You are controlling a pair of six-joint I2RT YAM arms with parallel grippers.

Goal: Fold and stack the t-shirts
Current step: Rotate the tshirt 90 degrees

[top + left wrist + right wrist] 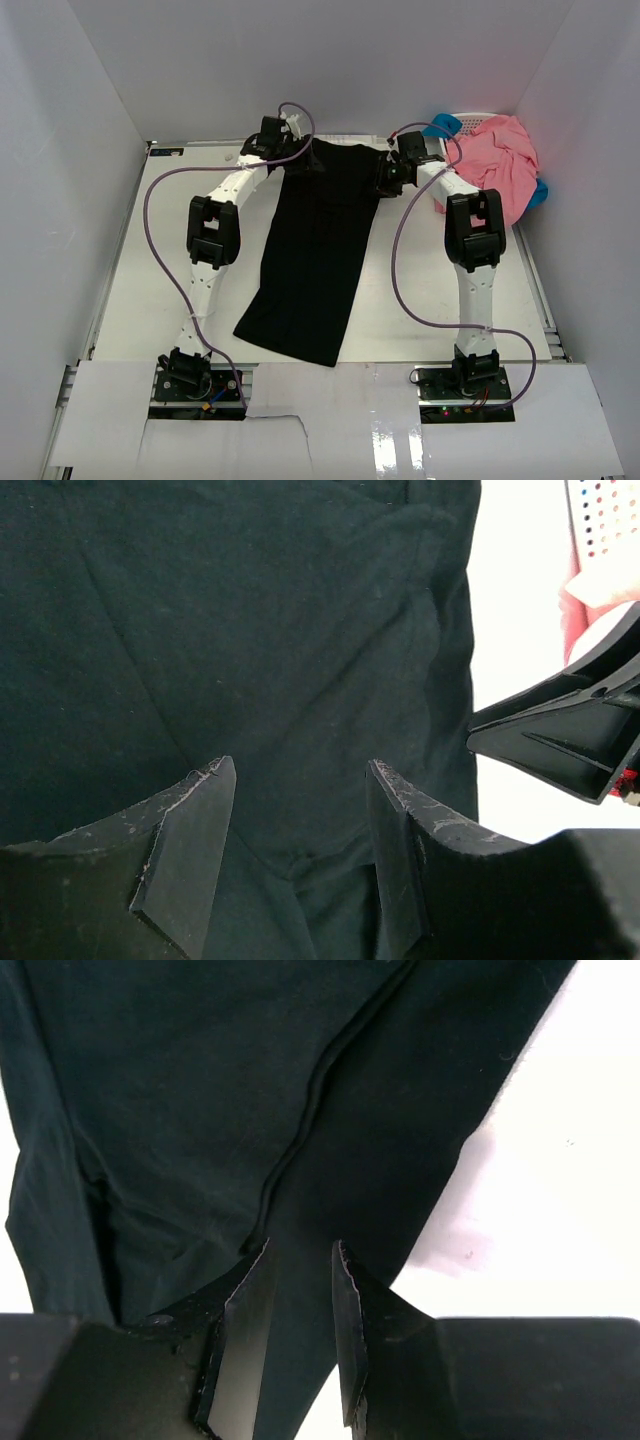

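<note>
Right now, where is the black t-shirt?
In the top view, the black t-shirt lies lengthwise mid-table, between the left arm and the right arm, left of the pink t-shirts heaped far right.

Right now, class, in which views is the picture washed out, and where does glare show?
Top external: glare streaks on the glossy white sheet at the near edge. Left wrist: table beside the black t-shirt blown out white. Right wrist: table likewise overexposed.
</note>
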